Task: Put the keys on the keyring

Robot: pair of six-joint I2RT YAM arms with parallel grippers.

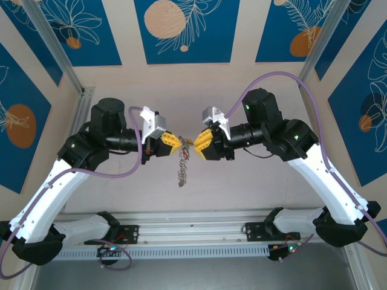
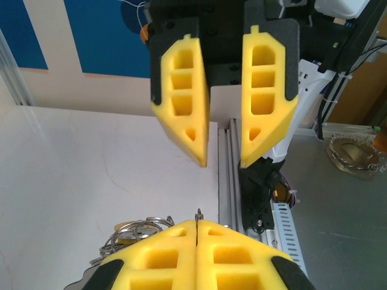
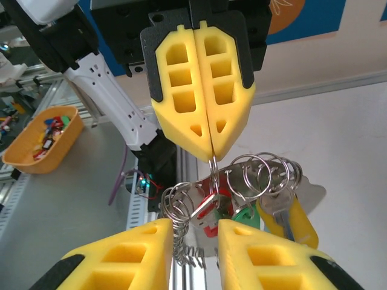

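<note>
The left gripper [image 3: 210,154] is clamped shut on a thin wire of the keyring [image 3: 261,174]. The whole bundle hangs from that pinch, in the air above the table [image 2: 91,169], with the chain drooping straight down between the two arms. The right gripper [image 2: 224,164] faces it tip to tip with its jaws apart and nothing held. From its own wrist camera the coiled chain dangles in the gap between its fingers [image 3: 130,251] (seemingly without touching either).

The red-headed key [image 3: 208,208] sits in the bundle just past those fingers and slightly to the side of the pinched wire, so the right arm is clearly the one to work it. Its head lies at a slant. The blade is lost among the loops, so its long axis cannot be read with confidence.

Crowding it are the overlapping rings, a teal-green tag [image 3: 242,215] touching the red head, and a yellow-headed key [image 3: 293,214] hanging just beside. Any closing of the jaws probably catches a ring or chain link along with the key. An orange basket [image 3: 36,162] of spare keys stands well apart, off the table.
</note>
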